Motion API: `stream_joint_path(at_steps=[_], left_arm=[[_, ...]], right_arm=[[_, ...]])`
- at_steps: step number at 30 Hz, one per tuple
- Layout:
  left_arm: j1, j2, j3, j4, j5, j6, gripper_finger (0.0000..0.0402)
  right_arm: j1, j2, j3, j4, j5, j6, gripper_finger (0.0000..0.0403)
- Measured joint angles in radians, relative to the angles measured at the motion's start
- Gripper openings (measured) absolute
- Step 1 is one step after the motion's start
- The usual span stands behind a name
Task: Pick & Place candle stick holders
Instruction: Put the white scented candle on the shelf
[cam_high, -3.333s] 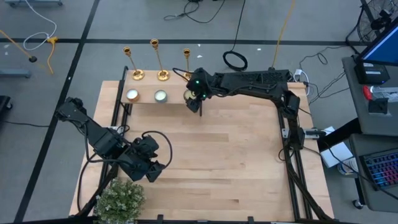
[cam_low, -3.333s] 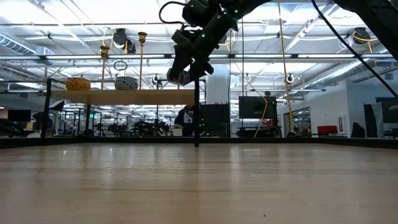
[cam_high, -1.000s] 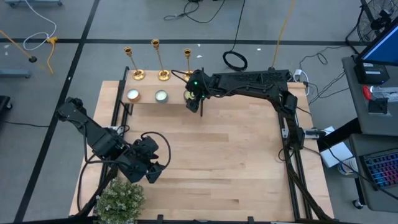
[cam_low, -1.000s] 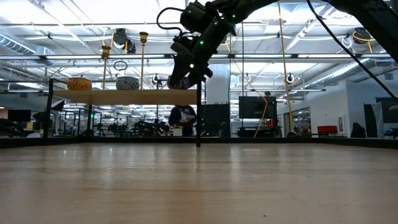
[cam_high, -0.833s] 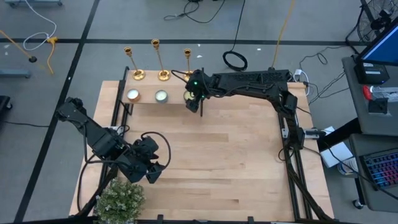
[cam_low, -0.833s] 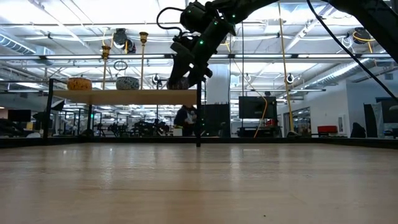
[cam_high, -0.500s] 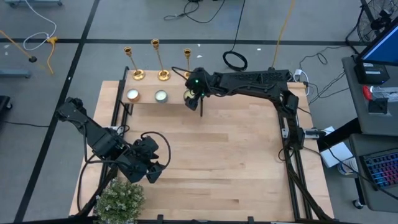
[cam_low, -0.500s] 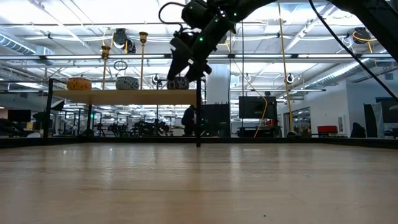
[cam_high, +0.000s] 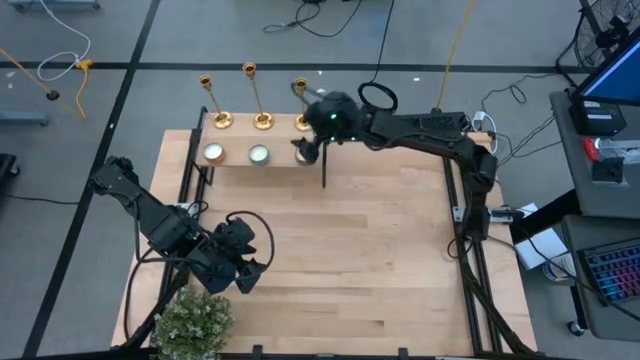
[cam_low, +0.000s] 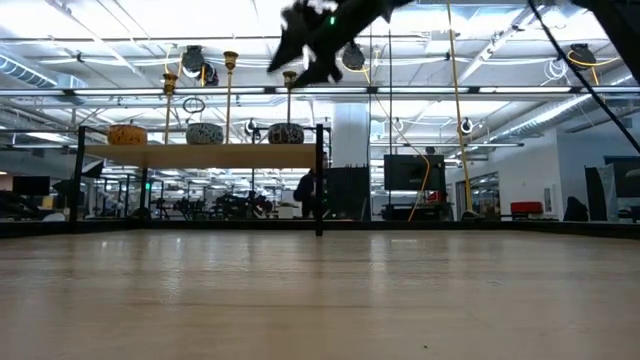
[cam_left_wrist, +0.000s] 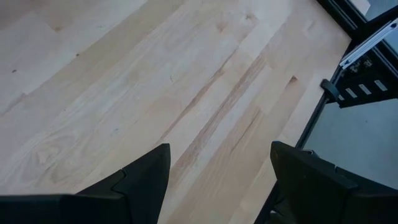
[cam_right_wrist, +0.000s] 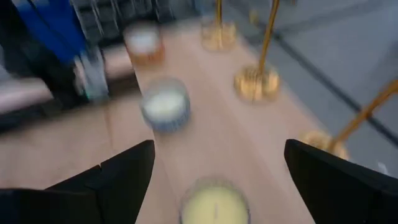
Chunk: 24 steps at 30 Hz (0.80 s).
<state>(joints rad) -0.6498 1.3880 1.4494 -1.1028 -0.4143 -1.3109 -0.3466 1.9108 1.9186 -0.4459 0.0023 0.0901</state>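
While R fingers gape, 3 candle stick holders sit on shelf.

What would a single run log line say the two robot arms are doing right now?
right gripper: open, empty, above shelf by candle stick holders | left gripper: open, empty, waiting over table

candle stick holders behind candles | on shelf | table's far edge

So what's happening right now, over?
Right tool open, empty, above the shelf. Left tool open, idle. Three candle stick holders untouched. Candles close by.
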Motion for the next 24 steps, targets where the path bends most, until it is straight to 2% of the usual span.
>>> stream_joint_path(at_steps=[2,6,11,18,24], left_arm=[[0.0,0.0,0.0,0.004,-0.013,0.0,0.0285],[0.015,0.0,0.0,0.009,-0.038,0.008,0.0285],[0.106,0.0,0.0,0.024,0.023,0.086,0.0285],[0.356,0.0,0.006,0.236,0.156,0.35,0.0282],[0.647,-0.001,0.04,0.197,0.261,0.384,0.0233]], right_arm=[[0.0,-0.039,0.003,0.019,-0.002,0.007,0.0357],[0.011,-0.156,0.002,-0.05,0.003,0.096,0.0347],[0.068,-0.32,0.003,-0.226,0.058,0.213,0.0299],[0.211,-0.464,0.003,-0.416,0.199,0.324,0.0199],[0.338,-0.502,0.003,-0.608,0.232,0.355,0.0113]])
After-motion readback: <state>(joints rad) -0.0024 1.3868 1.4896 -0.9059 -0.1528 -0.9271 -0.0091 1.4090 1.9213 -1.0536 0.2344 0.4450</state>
